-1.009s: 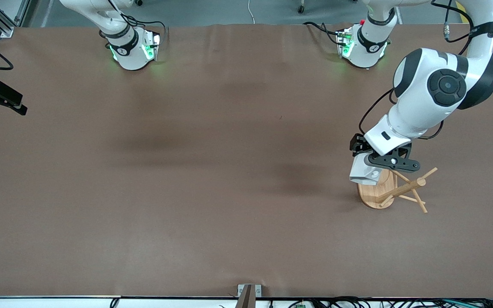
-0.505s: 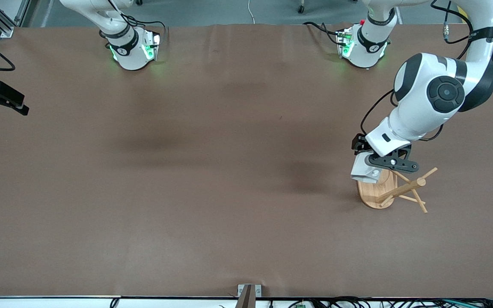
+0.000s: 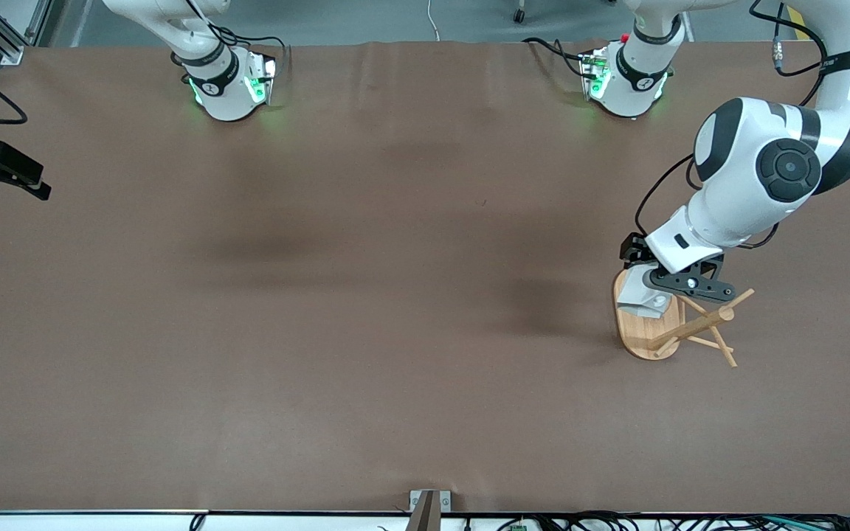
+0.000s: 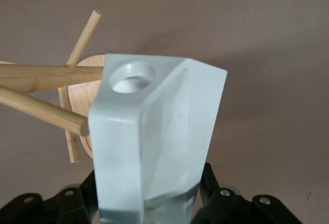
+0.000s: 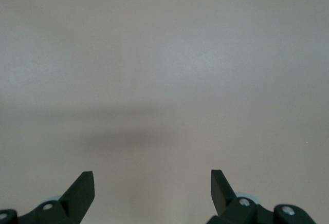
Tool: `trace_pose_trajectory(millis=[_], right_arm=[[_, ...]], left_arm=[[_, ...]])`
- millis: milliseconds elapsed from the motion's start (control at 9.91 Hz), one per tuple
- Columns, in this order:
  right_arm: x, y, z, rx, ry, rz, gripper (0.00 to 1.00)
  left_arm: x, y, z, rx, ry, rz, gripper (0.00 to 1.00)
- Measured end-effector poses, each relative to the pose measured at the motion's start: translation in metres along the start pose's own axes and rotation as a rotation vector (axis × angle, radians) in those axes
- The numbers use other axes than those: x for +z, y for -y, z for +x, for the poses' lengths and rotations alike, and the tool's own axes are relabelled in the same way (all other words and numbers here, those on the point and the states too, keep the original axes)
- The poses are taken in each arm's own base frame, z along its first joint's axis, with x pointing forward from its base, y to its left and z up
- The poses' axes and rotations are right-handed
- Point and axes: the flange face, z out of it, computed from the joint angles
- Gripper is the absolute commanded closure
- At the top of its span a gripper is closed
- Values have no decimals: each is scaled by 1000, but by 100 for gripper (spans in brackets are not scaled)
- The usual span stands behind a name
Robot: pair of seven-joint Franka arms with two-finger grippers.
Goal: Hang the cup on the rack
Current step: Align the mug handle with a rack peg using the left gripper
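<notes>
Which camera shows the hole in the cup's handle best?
The left wrist view: the cup fills it, held by the left gripper, with the round hole facing the camera beside the rack pegs. The front view shows the cup tiny, over the rack's base. The right wrist view shows only table.

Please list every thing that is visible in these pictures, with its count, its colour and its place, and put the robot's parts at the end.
cup: one, white, held in the left gripper over the rack's base, its handle hole beside a peg tip.
rack: one, light bamboo, on the table toward the left arm's end.
table: one, brown cover.
left gripper: one, black fingers, shut on the cup over the rack.
right gripper: one, black fingers, open over bare table; this arm waits.
</notes>
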Motion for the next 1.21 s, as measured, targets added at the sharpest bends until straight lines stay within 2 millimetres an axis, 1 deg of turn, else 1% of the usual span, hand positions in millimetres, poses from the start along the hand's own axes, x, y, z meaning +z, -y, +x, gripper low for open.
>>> trace_pose_trajectory(millis=[202,303,606,706,908,1211], right_arm=[[2,0,1,1,1,0,0],[2,0,2,1,1,0,0],[2,0,2,1,-1,0,0],[2,0,2,1,-2,0,0],[2,0,2,2,-3,0,0],[2,-1,2,3,-3,0,0]], left_arm=[[3,11,1,4,-4,-3,49],[6,14,2,5,-5,-4,50],[7,15,4,7,-8,-7,49],[7,19,4,8,-9,-7,49],[7,35,5,13,-11,-9,49],[11,41,6,20,-7,-12,49]])
